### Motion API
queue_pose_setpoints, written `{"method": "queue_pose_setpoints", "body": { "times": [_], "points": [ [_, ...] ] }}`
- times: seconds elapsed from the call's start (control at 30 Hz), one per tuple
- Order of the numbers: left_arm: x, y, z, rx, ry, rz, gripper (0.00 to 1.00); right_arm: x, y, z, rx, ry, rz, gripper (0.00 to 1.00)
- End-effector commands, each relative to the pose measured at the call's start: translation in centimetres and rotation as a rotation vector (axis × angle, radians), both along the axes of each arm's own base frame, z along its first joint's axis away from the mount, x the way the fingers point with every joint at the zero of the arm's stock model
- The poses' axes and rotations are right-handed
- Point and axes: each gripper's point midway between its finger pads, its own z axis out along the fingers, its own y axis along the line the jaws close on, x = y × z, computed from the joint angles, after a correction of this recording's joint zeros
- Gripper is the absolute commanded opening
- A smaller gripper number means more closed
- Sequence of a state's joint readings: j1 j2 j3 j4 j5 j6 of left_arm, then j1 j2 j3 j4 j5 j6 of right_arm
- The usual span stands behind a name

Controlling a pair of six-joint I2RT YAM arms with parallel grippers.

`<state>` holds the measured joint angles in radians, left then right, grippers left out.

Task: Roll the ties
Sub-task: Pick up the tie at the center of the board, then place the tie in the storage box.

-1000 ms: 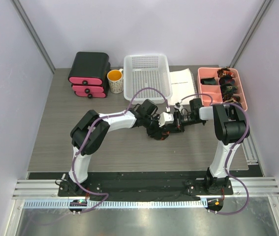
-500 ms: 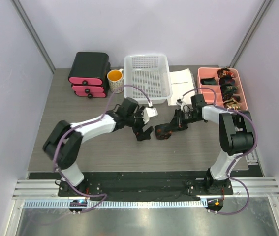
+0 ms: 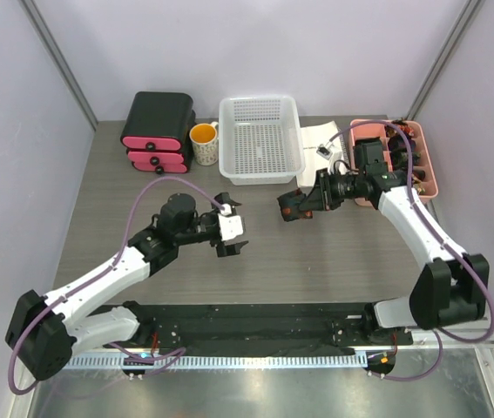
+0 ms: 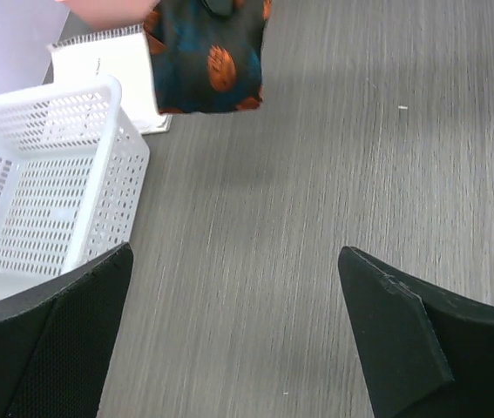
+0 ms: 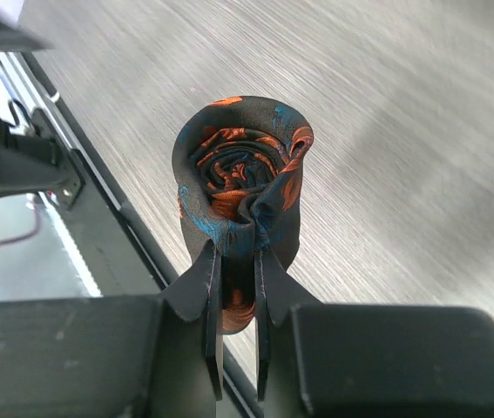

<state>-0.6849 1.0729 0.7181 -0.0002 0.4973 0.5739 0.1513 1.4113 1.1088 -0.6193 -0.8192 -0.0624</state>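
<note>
Right gripper (image 5: 233, 261): its two fingers are pinched almost together on the fabric at the edge of the rolled tie (image 5: 242, 200), a dark navy coil with orange-red blotches.
Left gripper (image 4: 233, 287): jaws are spread wide with nothing between them, over bare grey wood-grain table (image 4: 334, 157).
Where the tie is: the overhead view shows it at the right gripper's tip, near the front right corner of the white perforated plastic basket (image 3: 260, 139) and left of the pink compartment tray (image 3: 368, 131).
Only the right wrist shows: the coil end-on, with its spiral layers and a fold of cloth caught between the fingers.
Only the left wrist shows: the coil side-on, clear of the table with a soft shadow on the wood under it. A white spiral-bound notebook (image 4: 111, 70) lies behind it, just beside the basket.
Only the overhead shows: other coiled ties (image 3: 397, 131) in the tray's right-hand compartments. A yellow mug (image 3: 204, 139) and a black box with pink drawers (image 3: 158, 131) stand at the far left.
Change, left arm: a second ago its gripper met the right one over the coil at the table's middle. It has since opened fully and drawn back towards the near left.
Change, right arm: it has kept hold of the coil and lifted it almost straight up, well clear of the table.
</note>
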Motion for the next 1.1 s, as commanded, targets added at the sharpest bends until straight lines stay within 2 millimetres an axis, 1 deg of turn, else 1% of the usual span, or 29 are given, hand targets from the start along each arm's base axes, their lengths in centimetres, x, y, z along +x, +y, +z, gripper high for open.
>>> {"method": "queue_pose_setpoints", "body": {
  "times": [0.0,0.03,0.07,0.1,0.17,0.2,0.27,0.33,0.4,0.43,0.47,0.5,0.53,0.57,0.6,0.63,0.67,0.7,0.73,0.77,0.8,0.87,0.9,0.93,0.97,1.0,1.03,1.07],
  "points": [
    [0.7,-1.5,3.0,-0.085,-0.244,-0.022,1.00,-1.2,0.7,3.7,-0.056,-0.209,0.083,0.01],
    [0.7,-1.9,3.1,-0.086,-0.274,-0.011,1.00,-1.4,0.9,4.2,-0.068,-0.241,0.091,0.01],
    [0.3,-2.8,3.4,-0.095,-0.303,-0.019,1.00,-1.6,1.0,4.5,-0.080,-0.266,0.099,0.01],
    [0.9,-3.4,3.9,-0.114,-0.334,0.004,1.00,-2.1,1.3,5.1,-0.094,-0.308,0.109,0.01],
    [1.2,-4.3,4.6,-0.128,-0.356,0.019,1.00,-2.3,1.5,5.8,-0.102,-0.345,0.108,0.01],
    [1.4,-4.8,4.2,-0.122,-0.351,0.017,1.00,-2.5,1.7,6.2,-0.099,-0.362,0.113,0.01],
    [1.3,-5.6,5.3,-0.152,-0.362,0.012,1.00,-1.9,1.3,6.6,-0.120,-0.357,0.061,0.01],
    [1.3,-5.7,5.3,-0.155,-0.345,0.012,1.00,-0.8,0.6,7.3,-0.163,-0.349,0.006,0.01],
    [1.1,-5.5,5.1,-0.140,-0.329,0.010,1.00,-0.2,0.1,8.0,-0.191,-0.343,-0.026,0.01],
    [0.8,-5.3,5.3,-0.139,-0.315,0.013,1.00,0.6,-0.5,8.4,-0.211,-0.320,-0.054,0.01],
    [0.8,-4.6,3.9,-0.077,-0.263,0.032,1.00,1.2,-1.2,8.5,-0.232,-0.303,-0.085,0.01],
    [0.8,-4.2,3.5,-0.050,-0.232,0.047,1.00,1.2,-2.3,7.9,-0.255,-0.236,-0.106,0.01],
    [1.0,-3.9,3.9,-0.034,-0.196,0.079,1.00,2.1,-3.2,9.3,-0.256,-0.238,-0.138,0.01],
    [0.8,-2.9,2.1,0.031,-0.095,0.124,1.00,3.7,-5.6,8.2,-0.275,-0.175,-0.185,0.01],
    [1.1,-1.9,1.3,0.073,-0.048,0.179,1.00,3.5,-6.8,7.6,-0.302,-0.113,-0.199,0.01],
    [1.5,-1.4,1.9,0.078,-0.021,0.212,1.00,4.4,-7.9,8.9,-0.314,-0.131,-0.228,0.01],
    [1.2,-0.9,1.6,0.082,0.032,0.238,1.00,5.4,-9.7,8.0,-0.344,-0.087,-0.268,0.01],
    [0.4,-0.1,0.4,0.127,0.088,0.239,1.00,5.8,-11.6,7.9,-0.361,-0.053,-0.332,0.01],
    [0.2,0.2,0.4,0.132,0.111,0.248,1.00,6.6,-12.8,8.6,-0.361,-0.060,-0.378,0.01],
    [-0.3,0.6,0.5,0.123,0.138,0.260,1.00,7.2,-14.5,8.2,-0.367,-0.028,-0.428,0.01],
    [-0.6,1.1,0.1,0.133,0.158,0.271,1.00,7.6,-15.8,8.0,-0.387,-0.004,-0.495,0.01],
    [-0.9,1.7,-0.4,0.133,0.176,0.291,1.00,8.4,-16.8,8.9,-0.377,-0.018,-0.528,0.01],
    [-1.1,1.9,-0.2,0.116,0.178,0.302,1.00,9.2,-17.1,8.7,-0.378,-0.028,-0.529,0.01],
    [-1.2,2.3,-0.7,0.120,0.184,0.317,1.00,9.9,-17.6,9.5,-0.411,-0.088,-0.500,0.01],
    [-1.2,2.5,-0.7,0.113,0.186,0.323,1.00,10.6,-18.1,9.7,-0.435,-0.114,-0.489,0.01],
    [-1.3,2.6,-0.6,0.100,0.191,0.331,1.00,11.6,-18.9,9.4,-0.461,-0.136,-0.467,0.01],
    [-1.6,2.7,-0.7,0.101,0.198,0.327,1.00,12.7,-19.7,10.9,-0.516,-0.237,-0.411,0.01],
    [-1.6,2.7,-0.8,0.100,0.201,0.327,1.00,13.4,-20.4,11.3,-0.557,-0.288,-0.369,0.01]
  ]
}}
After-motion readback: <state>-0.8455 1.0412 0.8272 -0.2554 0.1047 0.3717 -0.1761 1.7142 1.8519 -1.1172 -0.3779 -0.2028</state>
